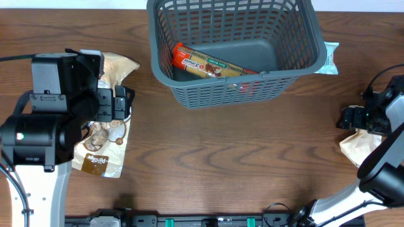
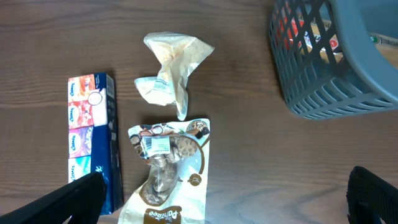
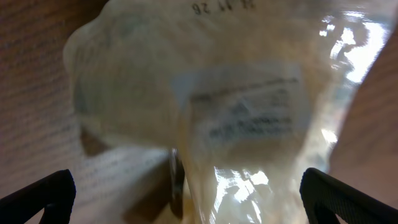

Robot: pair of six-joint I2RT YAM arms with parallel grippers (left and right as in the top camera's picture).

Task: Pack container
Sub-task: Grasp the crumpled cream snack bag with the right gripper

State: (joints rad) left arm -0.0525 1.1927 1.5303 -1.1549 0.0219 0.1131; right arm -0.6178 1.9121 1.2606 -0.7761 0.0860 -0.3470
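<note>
Wood table (image 1: 208,157); left hand (image 2: 224,186) spread, empty; right hand (image 3: 186,180) spread over clear packet (image 3: 236,93).

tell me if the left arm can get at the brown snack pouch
Probably yes: the left gripper hangs open above the brown pouch, which lies flat with nothing on top. The tissue box alongside and the cream packet at its top edge crowd it.

The container (image 1: 208,93) was a dark grey plastic basket, rectangular with rounded corners, with slotted lattice walls, a solid floor and a rolled rim. It stood upright at the far middle of the wooden table (image 1: 221,157). One long red-and-green packet (image 1: 211,63) lay slantwise on its floor.
</note>
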